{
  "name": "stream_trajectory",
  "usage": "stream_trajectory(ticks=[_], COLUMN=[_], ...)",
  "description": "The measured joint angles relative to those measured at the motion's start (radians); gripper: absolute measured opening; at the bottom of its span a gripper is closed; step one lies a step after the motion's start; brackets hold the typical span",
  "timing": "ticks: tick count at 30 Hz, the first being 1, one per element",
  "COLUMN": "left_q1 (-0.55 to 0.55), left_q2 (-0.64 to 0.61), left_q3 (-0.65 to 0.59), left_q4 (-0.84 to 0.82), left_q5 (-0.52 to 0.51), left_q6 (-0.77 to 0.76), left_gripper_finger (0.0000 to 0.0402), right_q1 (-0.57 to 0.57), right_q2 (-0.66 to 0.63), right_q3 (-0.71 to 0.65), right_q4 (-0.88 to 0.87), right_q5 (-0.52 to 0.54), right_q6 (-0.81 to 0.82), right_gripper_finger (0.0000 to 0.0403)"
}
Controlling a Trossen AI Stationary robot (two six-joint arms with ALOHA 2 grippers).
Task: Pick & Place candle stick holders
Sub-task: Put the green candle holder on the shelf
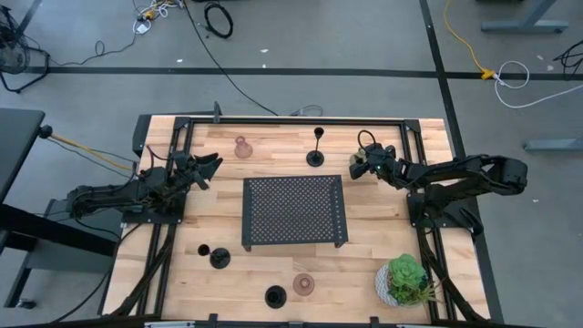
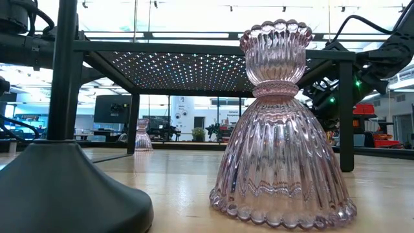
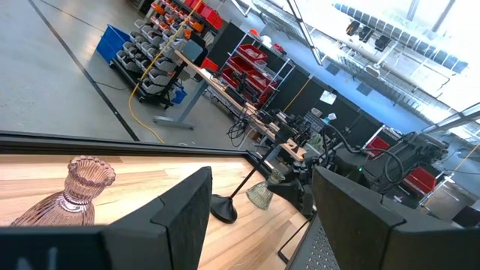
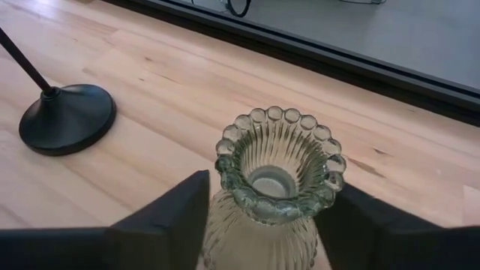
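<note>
My right gripper (image 1: pixel 357 167) is at the far right of the table, closing on the olive-green glass holder (image 4: pixel 276 180). A black holder (image 1: pixel 315 155) stands on its disc base just left of it. My left gripper (image 1: pixel 211 167) is open and empty at the far left, a short way from a pink glass holder (image 1: pixel 243 148) that stands on its wide base (image 3: pixel 45 214). Near the front edge stand two black holders (image 1: pixel 219 258) (image 1: pixel 203 250) (image 1: pixel 275 296) and a pinkish-brown glass holder (image 1: pixel 303 284), which looms close in the low view (image 2: pixel 281 129). My right gripper has the olive-green holder between its two fingers, one on each side of the ribbed body (image 4: pixel 214 225) just below the beaded rim. The holder stands upright with its open cup up. Whether its base is on the table or lifted I cannot tell.
The black perforated tray (image 1: pixel 293 211) stands on legs in the middle of the table. A green plant in a white pot (image 1: pixel 405 280) is at the near right corner. A black holder stands between the tray and the far edge.
</note>
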Motion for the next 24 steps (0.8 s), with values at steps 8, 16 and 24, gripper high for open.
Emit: stream_trajectory(ticks=[8,16,24], left_q1=[0.000,0.000,0.000], left_q2=[0.000,0.000,0.000], left_q3=[0.000,0.000,0.000], left_q4=[0.000,0.000,0.000], left_q5=[0.000,0.000,0.000], left_q6=[0.000,0.000,0.000], left_gripper_finger=[0.0234,0.0234,0.0234], right_q1=[0.000,0.000,0.000], right_q2=[0.000,-0.001,-0.001], right_q3=[0.001,0.001,0.001], right_q4=[0.006,0.005,0.003], right_q5=[-0.012,-0.014,-0.014], right_q6=[0.000,0.000,0.000], right_gripper_finger=[0.0098,0.0098,0.0098])
